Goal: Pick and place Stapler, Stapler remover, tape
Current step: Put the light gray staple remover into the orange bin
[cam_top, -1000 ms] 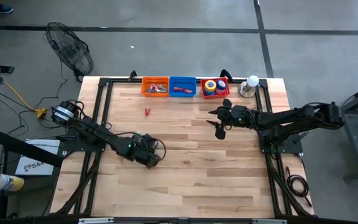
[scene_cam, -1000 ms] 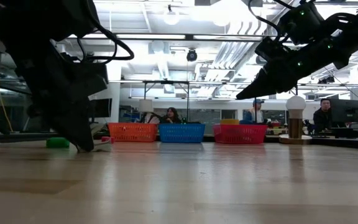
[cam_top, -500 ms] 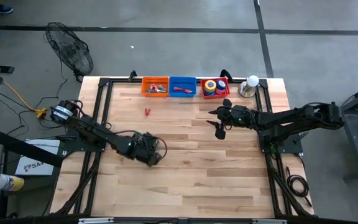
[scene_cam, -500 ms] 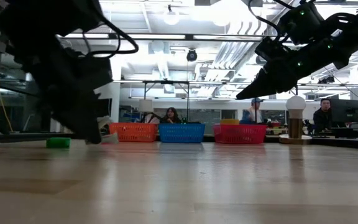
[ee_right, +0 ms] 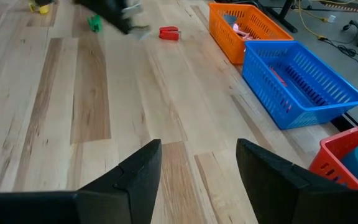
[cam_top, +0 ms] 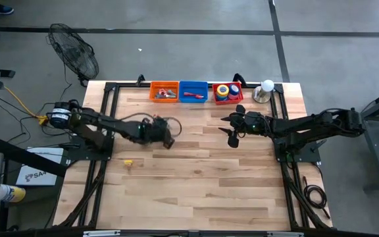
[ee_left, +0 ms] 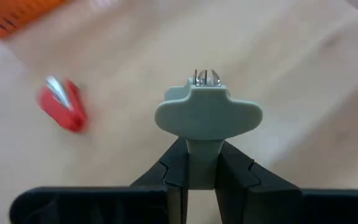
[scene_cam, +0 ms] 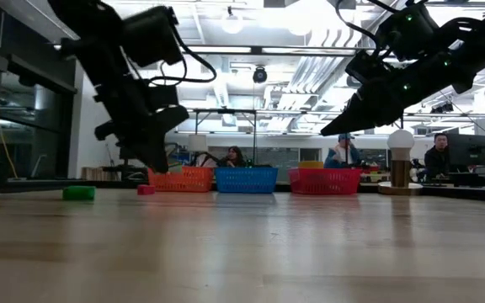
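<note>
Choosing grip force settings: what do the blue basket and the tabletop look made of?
The blue basket looks like moulded plastic: uniform glossy colour, slotted lattice walls. The tabletop looks like light wood, probably butcher-block, with joined planks, visible grain and a smooth, slightly satin finish.

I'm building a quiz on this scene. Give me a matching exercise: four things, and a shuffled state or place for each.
1. left gripper
2. right gripper
3. red basket
4. red stapler

A. open, empty
B. lying on the table
C. shut on grey staple remover
D. holding tape rolls

Pairs: 1-C, 2-A, 3-D, 4-B
</note>
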